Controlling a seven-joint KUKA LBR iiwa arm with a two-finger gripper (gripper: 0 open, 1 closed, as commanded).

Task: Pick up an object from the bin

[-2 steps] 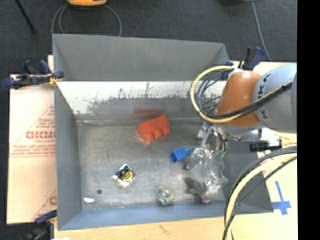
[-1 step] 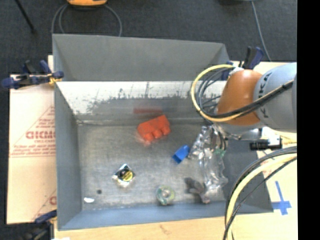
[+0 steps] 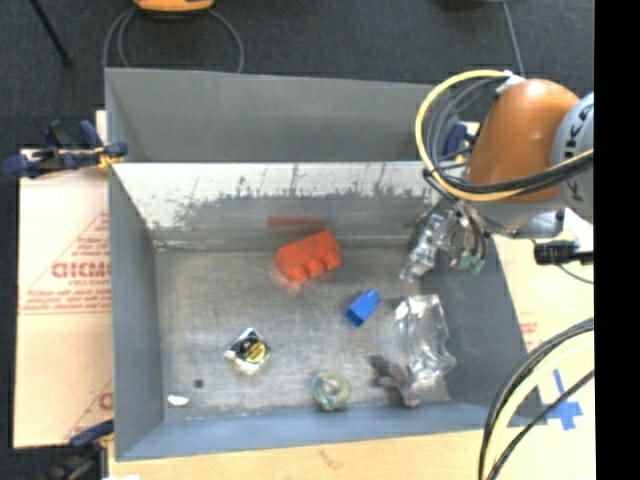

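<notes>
While poised with the gripper [image 3: 420, 260] near the crumpled clear plastic bag [image 3: 422, 340] by the bin's [image 3: 135, 268] right wall, beside the blue block [image 3: 362, 308], open or clenched impossible to tell, expect light, limp, slippery film and pinch a bunched fold.

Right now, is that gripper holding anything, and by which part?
Nothing seems to be held: the gripper hangs bare near the crumpled clear wrapper, apparently apart from it.
</notes>
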